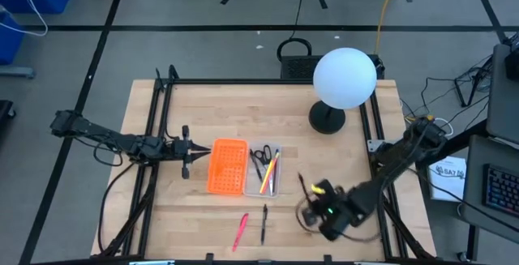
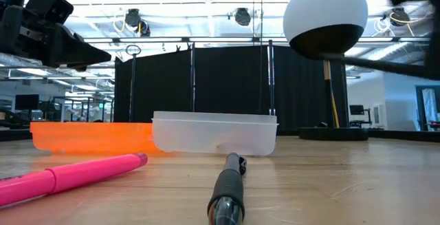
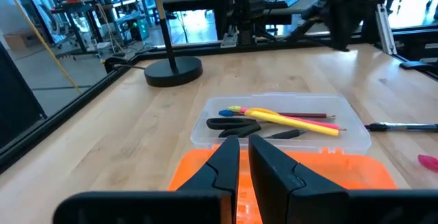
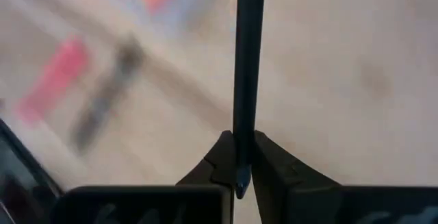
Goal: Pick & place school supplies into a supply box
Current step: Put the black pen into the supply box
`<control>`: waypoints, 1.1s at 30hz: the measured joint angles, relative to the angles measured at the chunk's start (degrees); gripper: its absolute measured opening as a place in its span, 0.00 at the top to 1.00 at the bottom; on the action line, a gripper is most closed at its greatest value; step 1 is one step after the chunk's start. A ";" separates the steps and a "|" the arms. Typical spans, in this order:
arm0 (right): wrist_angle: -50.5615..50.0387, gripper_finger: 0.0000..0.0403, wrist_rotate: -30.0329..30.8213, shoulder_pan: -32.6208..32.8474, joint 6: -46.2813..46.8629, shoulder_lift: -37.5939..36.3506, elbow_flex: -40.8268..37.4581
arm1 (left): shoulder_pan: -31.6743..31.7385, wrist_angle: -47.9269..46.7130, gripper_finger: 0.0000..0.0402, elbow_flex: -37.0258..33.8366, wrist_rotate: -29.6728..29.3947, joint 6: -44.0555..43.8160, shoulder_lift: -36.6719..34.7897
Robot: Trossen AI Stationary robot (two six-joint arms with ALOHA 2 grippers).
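Observation:
The clear supply box [image 1: 265, 170] lies mid-table and holds black-handled scissors [image 3: 233, 123], a yellow pen [image 3: 294, 121] and other thin pens. Against its left side lies an orange perforated tray [image 1: 227, 166]. A pink pen [image 1: 241, 231] and a black pen [image 1: 264, 223] lie on the wood near the front edge. My right gripper [image 1: 311, 193] hovers right of them, shut on a thin black pen [image 4: 246, 59]. My left gripper [image 1: 186, 147] waits just left of the orange tray, shut, with nothing between its fingers [image 3: 229, 162]. My right gripper pinches the thin black pen close to one end [image 4: 241, 152] between its two fingers. The fingers slant down from the table's right near side. The pen's long free part [image 1: 302, 182] sticks out past the fingertips, and the pen is lifted clear of the table.
A lamp with a white globe [image 1: 345, 77] on a black round base [image 1: 327, 119] stands at the back right. Black frame rails [image 1: 154, 127] run along the table's sides. Bare wood lies right of the box and along the front edge.

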 joint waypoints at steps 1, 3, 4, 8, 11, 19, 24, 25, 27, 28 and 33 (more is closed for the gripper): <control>1.97 0.95 1.73 -1.32 -1.92 -0.72 0.00 | -0.01 0.00 0.90 0.00 0.00 0.00 0.01; 6.59 0.95 4.15 -4.30 -6.49 -1.98 0.02 | 0.01 0.00 0.90 0.00 0.00 0.00 0.00; 9.54 0.95 4.04 -5.91 -9.33 -2.33 0.02 | 0.01 0.01 0.90 0.00 0.00 0.00 -0.01; 24.93 0.95 2.12 -13.76 -22.54 -1.84 0.08 | 0.02 0.09 0.90 0.00 0.00 -0.06 0.00; 32.57 0.95 -0.91 -19.83 -28.58 -0.92 0.17 | -0.01 0.13 0.90 0.00 0.00 -1.02 -0.01; 36.18 0.95 -14.88 -29.55 -24.99 7.09 0.17 | 0.01 0.15 0.90 0.00 -0.02 0.22 0.01; 41.80 0.95 -23.13 -32.90 -21.32 13.07 0.15 | -0.01 0.15 0.90 0.00 -0.03 1.17 -0.01; 43.19 0.95 -24.29 -33.35 -20.16 13.77 0.15 | 0.01 0.15 0.90 0.00 -0.04 1.68 -0.01; 44.68 0.95 -25.82 -34.06 -18.42 15.14 0.17 | 0.00 0.15 0.90 0.00 -0.04 2.25 0.01; 44.88 0.95 -26.37 -34.42 -17.58 15.47 0.17 | 0.00 0.17 0.90 0.00 -0.04 2.32 -0.01; 45.28 0.95 -26.48 -35.52 -17.25 15.66 0.22 | -0.01 0.03 0.90 0.00 -0.04 2.12 0.00</control>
